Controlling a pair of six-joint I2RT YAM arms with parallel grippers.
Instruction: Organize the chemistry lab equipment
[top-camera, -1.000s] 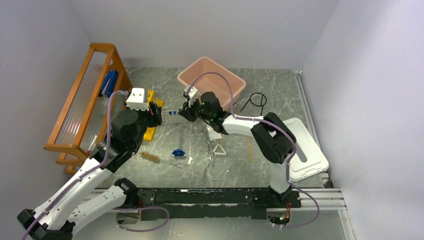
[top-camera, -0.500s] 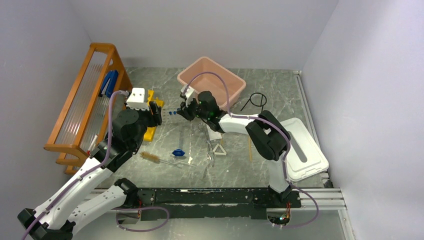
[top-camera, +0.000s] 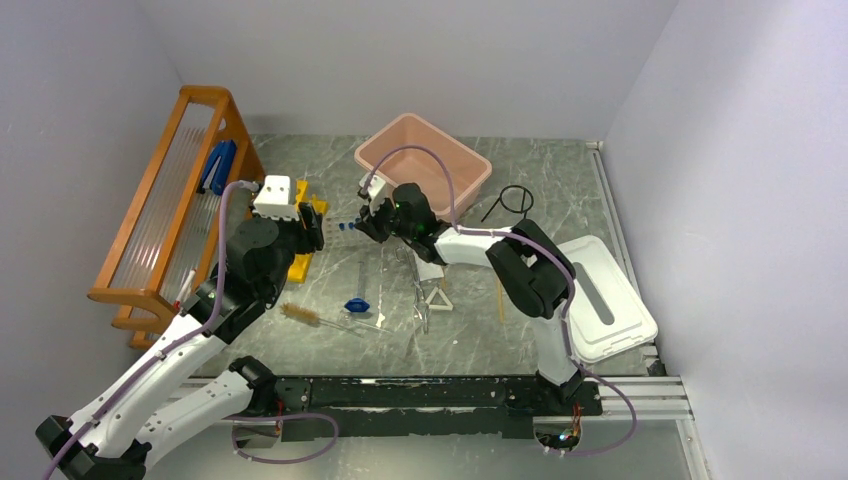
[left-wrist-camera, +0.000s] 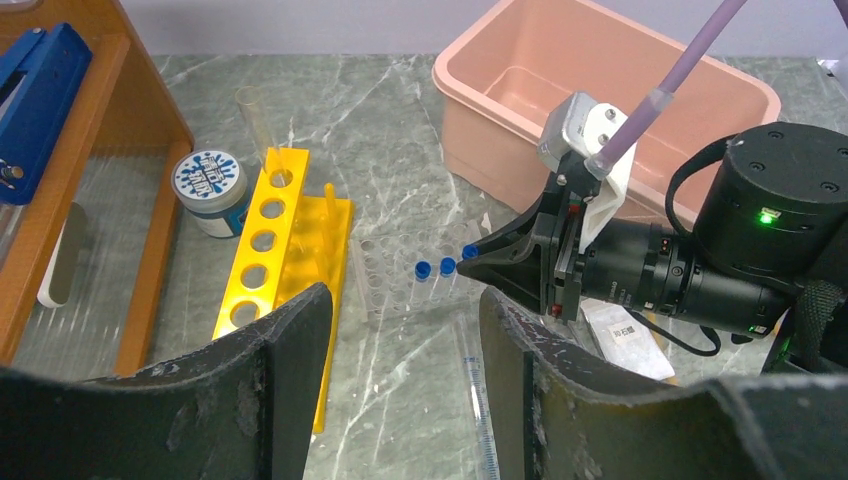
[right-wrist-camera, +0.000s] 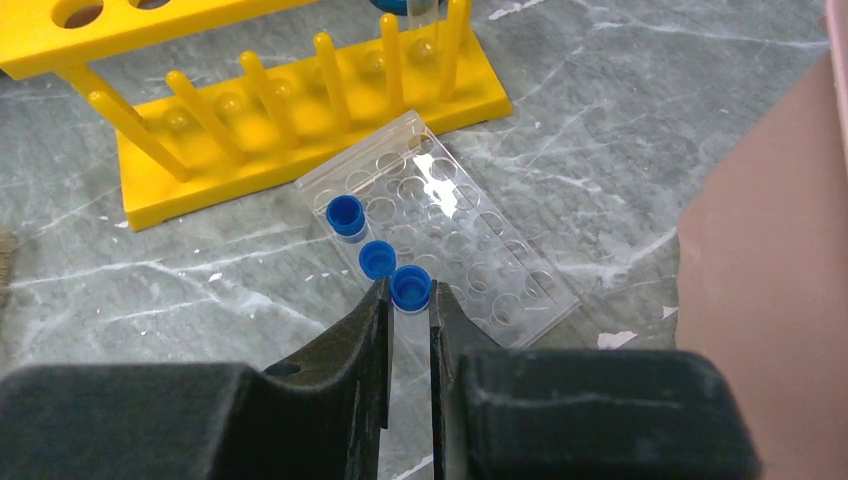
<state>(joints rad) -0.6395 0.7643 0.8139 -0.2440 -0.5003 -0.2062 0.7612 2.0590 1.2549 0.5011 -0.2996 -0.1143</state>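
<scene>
Right jaws clamped on blue-capped tube (right-wrist-camera: 410, 288), cap showing just past the tips, at near edge of clear well tray (right-wrist-camera: 470, 250), two capped tubes (right-wrist-camera: 346, 214) seated just beside, left jaws apart, nothing between.

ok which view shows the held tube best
Right wrist: the blue-capped tube sits close up between the right gripper fingers, by the clear tray. Left wrist shows only its cap, small. Top view: too small to tell.
</scene>
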